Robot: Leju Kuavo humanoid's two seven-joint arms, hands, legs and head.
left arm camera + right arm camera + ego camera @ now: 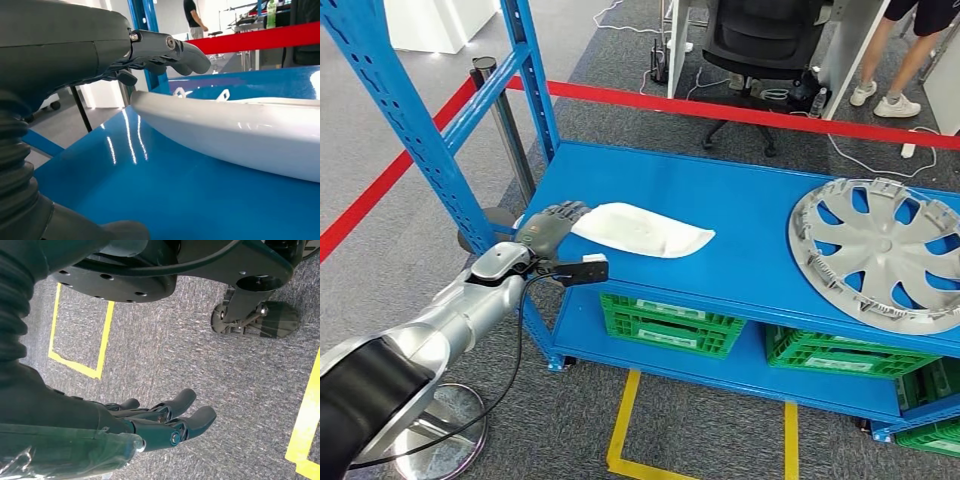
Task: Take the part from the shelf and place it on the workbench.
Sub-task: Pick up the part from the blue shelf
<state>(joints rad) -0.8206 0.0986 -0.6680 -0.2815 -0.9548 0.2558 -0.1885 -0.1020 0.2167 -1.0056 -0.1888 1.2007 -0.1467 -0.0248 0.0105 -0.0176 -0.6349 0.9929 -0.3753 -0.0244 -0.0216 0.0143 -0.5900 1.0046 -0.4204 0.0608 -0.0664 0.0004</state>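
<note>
Head camera high above the blue shelf [712,215], left wrist close over it, right wrist floorward.

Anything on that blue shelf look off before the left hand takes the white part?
Nothing looks damaged or spilled. The white part lies flat on the blue shelf, with the left hand at its near end. The silver wheel cover sits at the shelf's front edge and may overhang slightly.

Blue shelf [743,215], white part [641,229] left, silver hubcap [882,250] right, well apart
</note>
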